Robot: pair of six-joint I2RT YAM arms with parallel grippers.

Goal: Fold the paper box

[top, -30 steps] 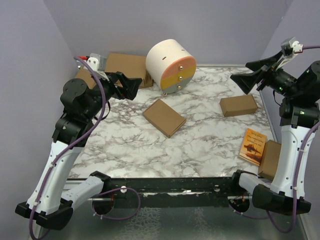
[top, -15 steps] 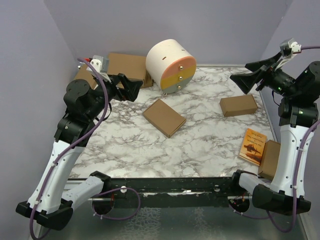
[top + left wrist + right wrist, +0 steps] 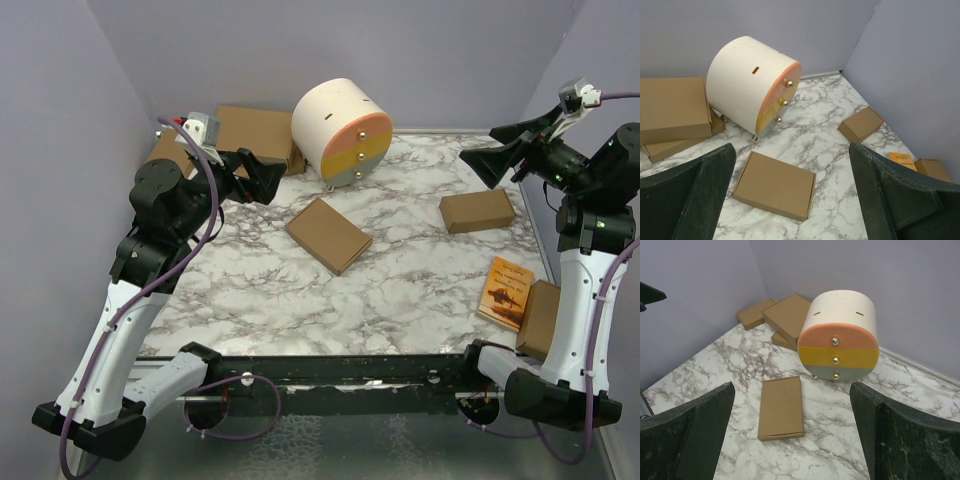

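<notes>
Jaws on the left gripper [image 3: 262, 175] stand spread wide and grip nothing. The gripper hangs in the air above the far left of the marble table [image 3: 420, 300], pointing toward the middle. The right gripper [image 3: 482, 148] is just as wide and also holds nothing. It is raised over the far right of the table and points left.

The paper box [image 3: 328, 235] lies between the two, well apart from both, near the table's middle. It is folded shut into a thin, flat brown rectangle, lying flat on the marble and turned at an angle to the table's edges. The left wrist view shows it [image 3: 774, 186] low between the fingers, and the right wrist view shows it [image 3: 781, 407] the same way.

Just beyond it, at the far edge, a round white drawer unit [image 3: 342, 130] stands on small feet, with orange, yellow and grey-green drawer fronts and brass knobs. Flat brown cartons [image 3: 255, 133] are stacked in the far left corner beside it. A smaller, thicker brown carton [image 3: 478, 210] sits on the right side. Nearer on the right edge lie an orange book [image 3: 505, 293] and another brown carton [image 3: 540, 318], touching each other.
</notes>
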